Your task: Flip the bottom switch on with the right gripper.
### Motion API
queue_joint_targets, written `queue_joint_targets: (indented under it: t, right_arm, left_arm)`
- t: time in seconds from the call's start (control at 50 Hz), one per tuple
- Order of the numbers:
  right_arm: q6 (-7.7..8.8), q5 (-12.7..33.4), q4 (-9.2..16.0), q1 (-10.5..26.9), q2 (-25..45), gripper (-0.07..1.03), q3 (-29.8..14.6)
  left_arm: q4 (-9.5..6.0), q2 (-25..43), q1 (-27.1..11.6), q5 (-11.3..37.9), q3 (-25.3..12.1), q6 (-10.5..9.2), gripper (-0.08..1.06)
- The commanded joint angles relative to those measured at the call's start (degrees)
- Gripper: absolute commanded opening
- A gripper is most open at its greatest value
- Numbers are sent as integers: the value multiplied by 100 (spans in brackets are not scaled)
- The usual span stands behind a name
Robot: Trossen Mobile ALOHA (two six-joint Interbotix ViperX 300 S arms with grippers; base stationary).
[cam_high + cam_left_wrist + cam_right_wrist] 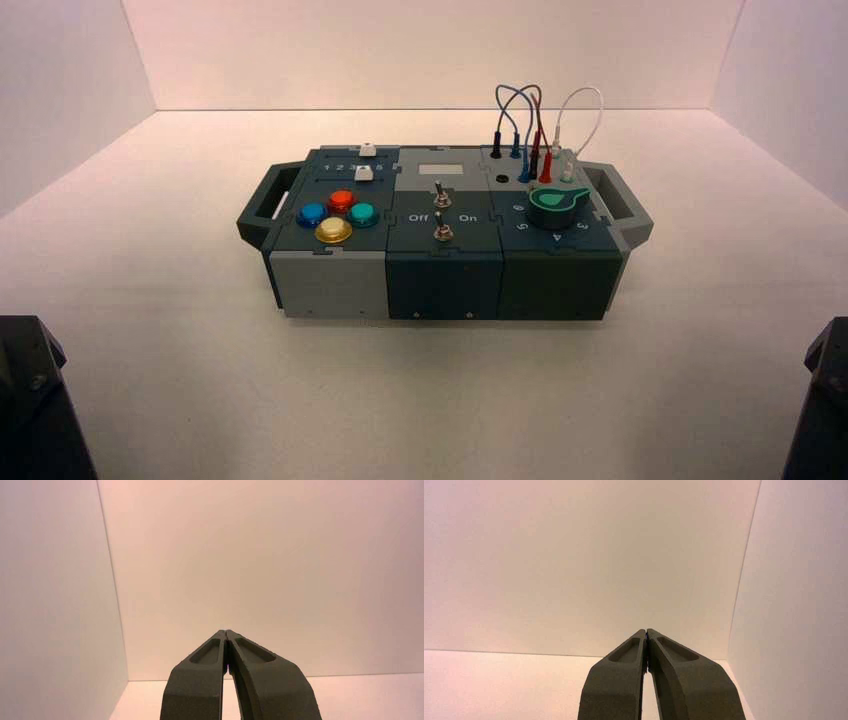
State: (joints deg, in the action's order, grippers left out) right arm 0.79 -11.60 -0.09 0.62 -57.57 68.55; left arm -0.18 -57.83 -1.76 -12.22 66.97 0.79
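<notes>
In the high view, the bottom switch (443, 230) is standing near the front edge of the box (445, 285), one of two, awaiting a push.

In the left wrist view, the left gripper (225, 631) is idling with two jaws pressed together.

In the right wrist view, the right gripper (646, 630) is waiting clear of the box, its two jaws meeting, probably for poking.

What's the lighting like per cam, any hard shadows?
High view: bright back wall, dimmer near edge, only soft shading around the box. Left wrist view: pinkish wall, evenly lit, no hard shadows. Right wrist view: similar, right gripper darker than the wall.
</notes>
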Motion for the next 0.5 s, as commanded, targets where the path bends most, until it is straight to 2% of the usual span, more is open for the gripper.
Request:
queue_joint_targets:
  t: [0.02,0.5]
  right_arm:
    - [9,-26,0,9,26,-2,-193]
    - [9,35,0,35,-35,-2,-193]
  left_arm:
    - [0,26,9,-26,-185,18,-3]
    - [0,70,9,35,-211,18,-3]
